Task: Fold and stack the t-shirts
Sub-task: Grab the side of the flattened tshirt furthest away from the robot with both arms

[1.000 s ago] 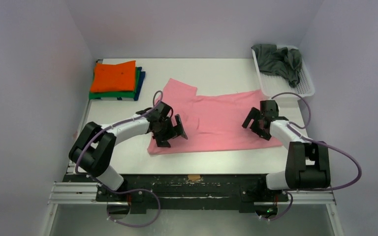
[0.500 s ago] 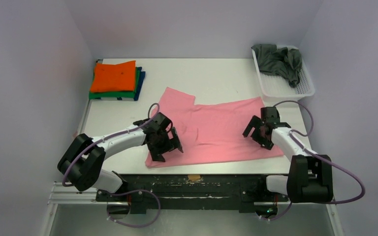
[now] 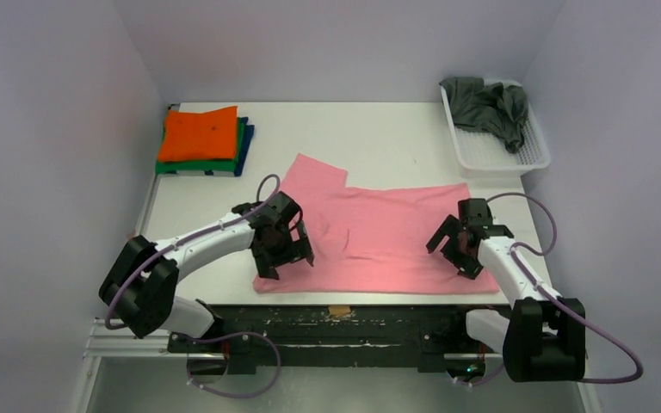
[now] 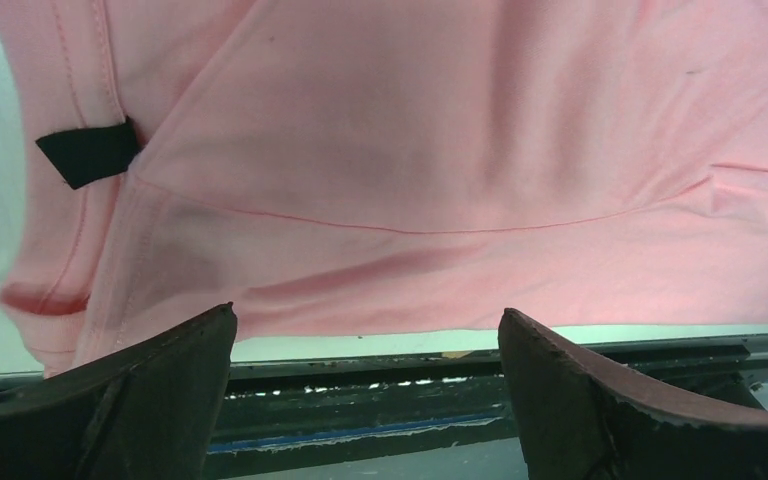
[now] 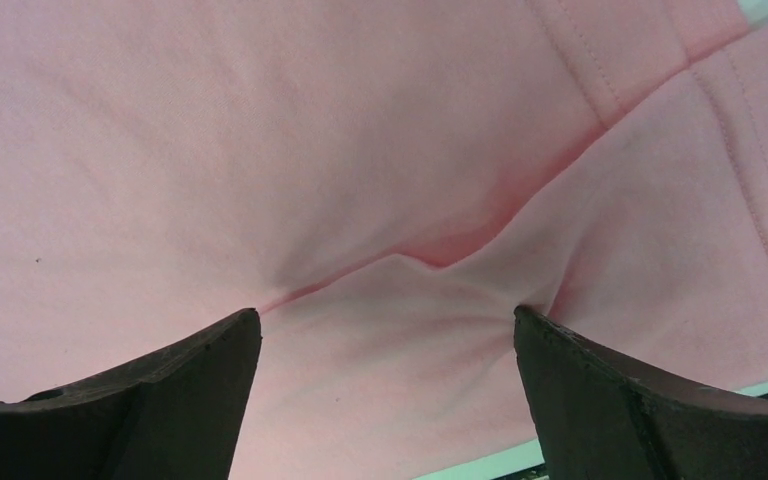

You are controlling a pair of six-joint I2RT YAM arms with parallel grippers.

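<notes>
Top external view: a white basket [image 3: 531, 160] at upper right holds a crumpled dark grey shirt [image 3: 485, 103]. Bare surface [image 3: 370, 133] fills the upper centre. The salmon pink shirt [image 3: 387, 234] lies spread at lower centre, its side along the lower surface edge. The left gripper [image 3: 286, 261] and right gripper [image 3: 455, 255] sit over it, jaws spread wide; the cloth puckers between the right jaws.

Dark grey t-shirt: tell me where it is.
In the top view, the dark grey t-shirt lies crumpled in the white basket at the far right corner of the table, beyond the pink shirt.
</notes>
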